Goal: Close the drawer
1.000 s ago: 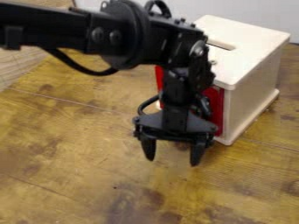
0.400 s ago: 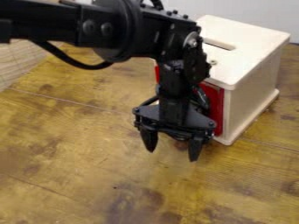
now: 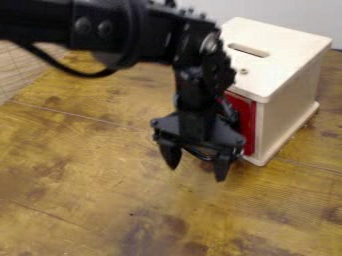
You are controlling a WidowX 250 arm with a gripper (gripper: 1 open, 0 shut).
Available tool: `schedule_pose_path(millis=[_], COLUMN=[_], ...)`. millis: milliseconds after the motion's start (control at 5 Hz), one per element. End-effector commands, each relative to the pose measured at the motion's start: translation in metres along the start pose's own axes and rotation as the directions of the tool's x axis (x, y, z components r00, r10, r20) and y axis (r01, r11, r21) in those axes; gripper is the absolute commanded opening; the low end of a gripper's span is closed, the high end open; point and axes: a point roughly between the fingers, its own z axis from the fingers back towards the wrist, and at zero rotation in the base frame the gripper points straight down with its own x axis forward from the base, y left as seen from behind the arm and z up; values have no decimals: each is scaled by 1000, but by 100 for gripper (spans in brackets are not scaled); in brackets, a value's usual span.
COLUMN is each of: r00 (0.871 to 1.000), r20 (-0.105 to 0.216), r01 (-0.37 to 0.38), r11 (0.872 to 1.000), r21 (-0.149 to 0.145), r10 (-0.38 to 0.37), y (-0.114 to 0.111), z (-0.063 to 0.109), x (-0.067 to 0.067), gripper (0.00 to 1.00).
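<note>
The red drawer [image 3: 242, 112] shows as a red face on the front-left side of the cream-white cabinet [image 3: 277, 80]; it sits nearly flush with the cabinet wall. My black arm covers most of the drawer, and its handle is hidden behind the wrist. My gripper [image 3: 197, 162] hangs pointing down just in front of the drawer face, over the wooden table. Its two fingers [image 3: 171, 158] stand spread apart with nothing between them.
The cabinet has a slot [image 3: 250, 51] on its top and stands at the back right. The worn wooden table [image 3: 80, 190] stretches to the left and front of the gripper. A pale surface [image 3: 16, 75] shows at the far left edge.
The gripper has shifted slightly up and a little left in the picture. The arm blurs with motion. The fingers stay spread.
</note>
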Motion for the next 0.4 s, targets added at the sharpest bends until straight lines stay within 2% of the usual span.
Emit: schedule_pose_path(millis=[0, 200], r00=[993, 989], r20=[109, 117], r01=[-52, -91], r11=[998, 996], r21=[-20, -14], r10=[54, 92], y=[-4, -13], z=[32, 28], x=[11, 9], gripper=[100, 100])
